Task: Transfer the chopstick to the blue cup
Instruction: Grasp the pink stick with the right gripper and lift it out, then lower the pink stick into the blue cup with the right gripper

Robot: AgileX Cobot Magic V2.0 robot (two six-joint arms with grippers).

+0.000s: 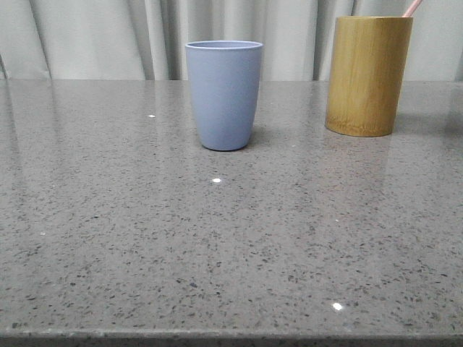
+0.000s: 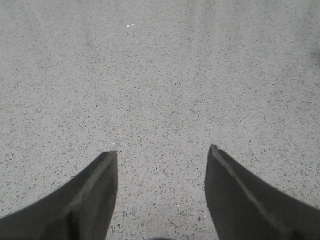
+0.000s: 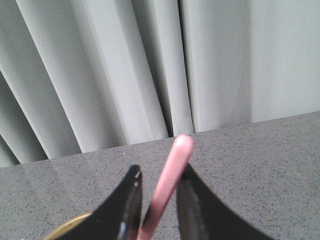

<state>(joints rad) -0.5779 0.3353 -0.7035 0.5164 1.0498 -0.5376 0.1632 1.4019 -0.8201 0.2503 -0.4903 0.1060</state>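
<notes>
The blue cup point(image 1: 224, 94) stands upright at the middle back of the table. Right of it stands a bamboo cylinder point(image 1: 367, 76). A pale pink chopstick tip point(image 1: 411, 8) sticks out of the cylinder at the frame's top edge. In the right wrist view, my right gripper point(image 3: 159, 171) has its jaws narrowed around a chopstick point(image 3: 167, 187). The stick leans across the gap and touches one of the fingers point(image 3: 192, 200). The cylinder's rim point(image 3: 67, 227) shows just below. My left gripper point(image 2: 163, 151) is open and empty over bare table. Neither gripper shows in the front view.
Grey speckled stone table point(image 1: 217, 238) with its front edge at the bottom of the front view. Pale pleated curtains point(image 1: 108, 36) hang behind the table's back edge.
</notes>
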